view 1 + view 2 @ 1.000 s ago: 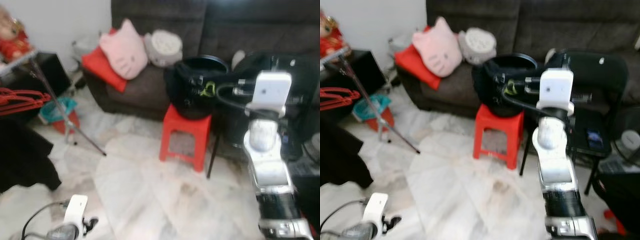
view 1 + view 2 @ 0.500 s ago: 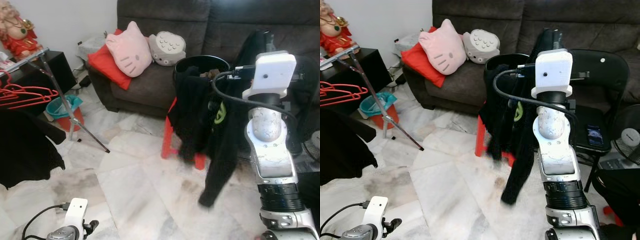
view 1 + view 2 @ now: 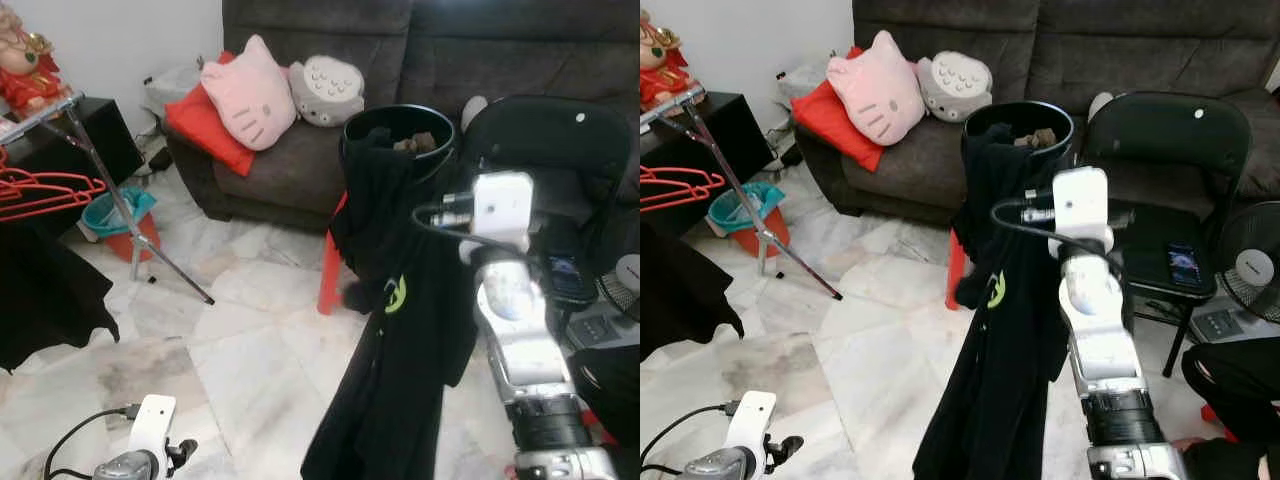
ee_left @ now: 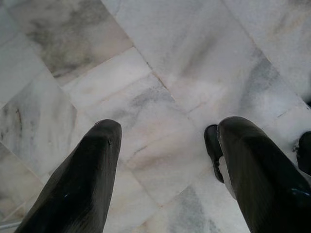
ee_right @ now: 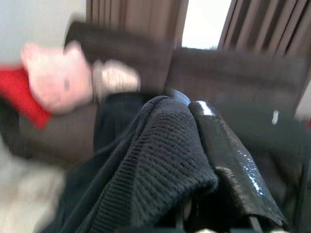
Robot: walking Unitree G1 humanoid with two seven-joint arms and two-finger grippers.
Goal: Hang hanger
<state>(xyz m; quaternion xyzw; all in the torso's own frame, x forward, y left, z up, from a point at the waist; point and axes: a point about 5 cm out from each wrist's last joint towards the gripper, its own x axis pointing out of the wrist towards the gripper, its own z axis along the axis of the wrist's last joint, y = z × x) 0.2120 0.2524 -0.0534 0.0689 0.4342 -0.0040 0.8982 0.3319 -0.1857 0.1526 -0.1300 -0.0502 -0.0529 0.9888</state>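
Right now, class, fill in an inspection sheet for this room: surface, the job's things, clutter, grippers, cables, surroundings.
Surface: pale marble floor, with a darker patch at the left.
Job's things: black garment with a green logo hangs from the right gripper down towards the floor; red hangers sit on the rack at the left, above dark clothing.
Clutter: black basket holding more clothes; teal bucket by the rack.
Grippers: right gripper raised, shut on the black garment; left gripper low, open over bare floor.
Cables: black cable by the left wrist; another loops at the right wrist.
Surroundings: dark sofa with pink cat cushion, black folding chair, fan.
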